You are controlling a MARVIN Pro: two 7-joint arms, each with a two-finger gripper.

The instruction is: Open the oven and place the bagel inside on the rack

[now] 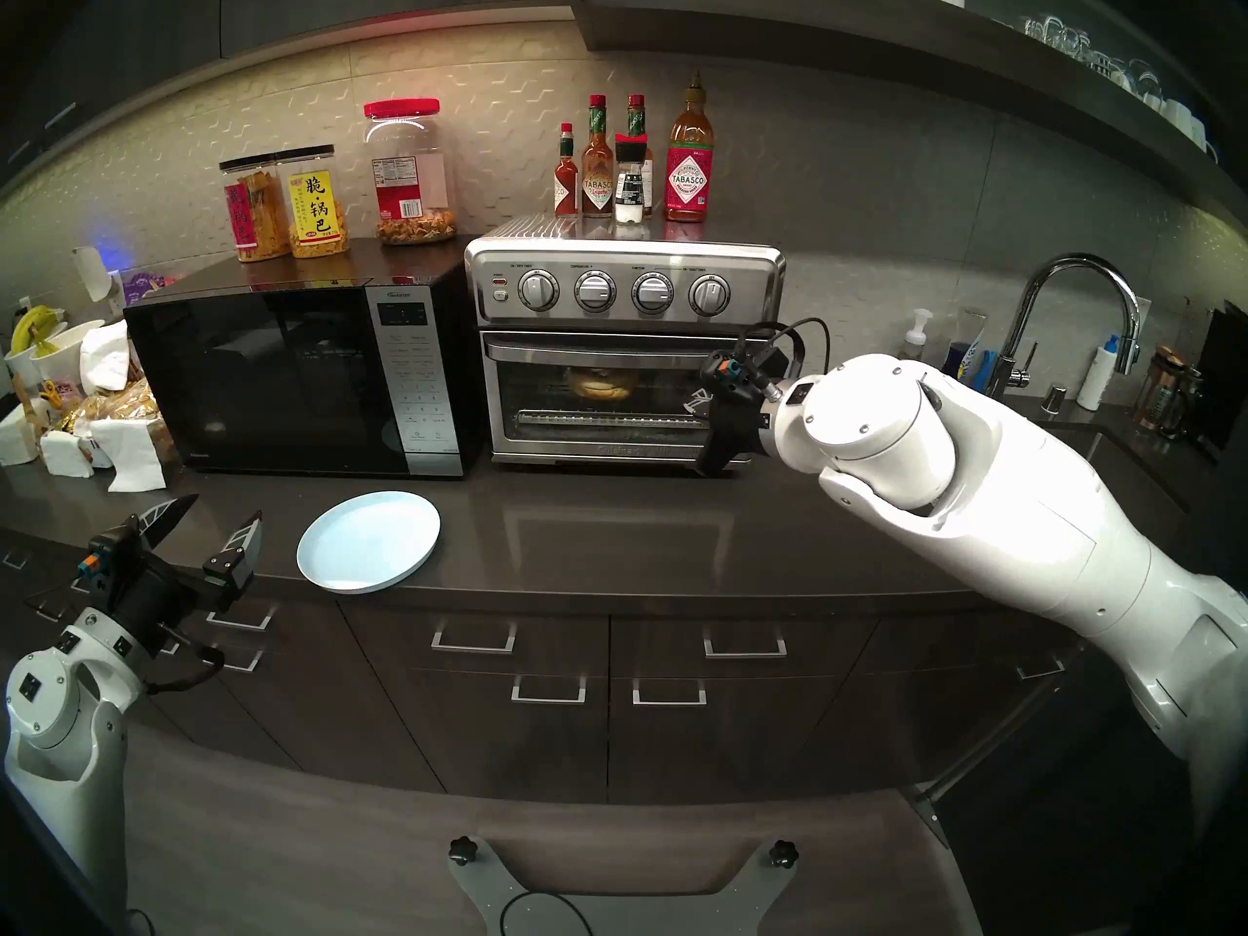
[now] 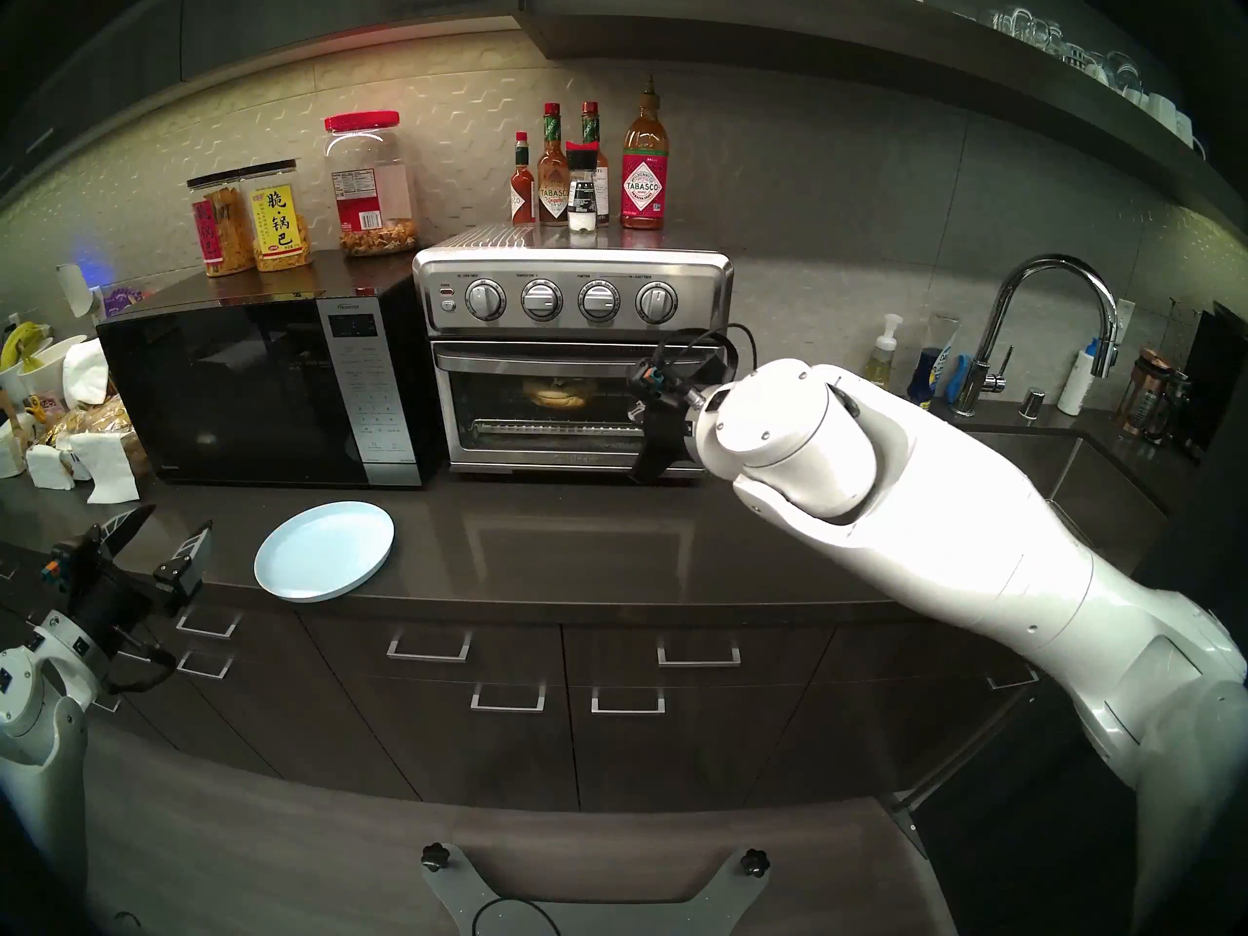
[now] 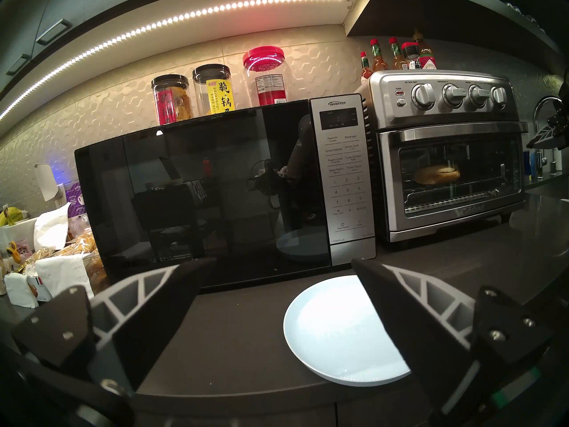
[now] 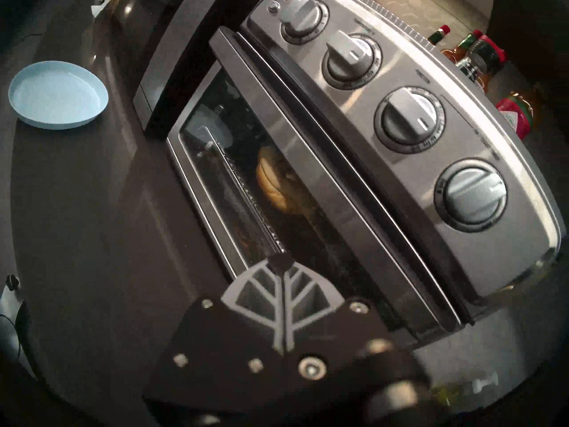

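Both grippers were mine: my right gripper (image 4: 280, 264) had its fingers pressed together, empty, in front of the oven (image 1: 625, 347) near the door's right end. My left gripper (image 1: 206, 519) stood wide open, empty, beside the blue plate (image 1: 368, 543). Behind the shut glass door, the bagel (image 1: 598, 382) sat on the rack (image 3: 455, 184).

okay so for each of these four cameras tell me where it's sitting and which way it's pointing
Head stereo left: high, looking down at the counter and oven; both arms show.
Head stereo right: nearly the same picture, shifted sideways.
Left wrist: low at the counter edge, level toward the microwave; left gripper open beside the plate.
Right wrist: tilted, close on the oven door; right gripper shut.
Shared: all four see the bagel behind the closed door's glass.
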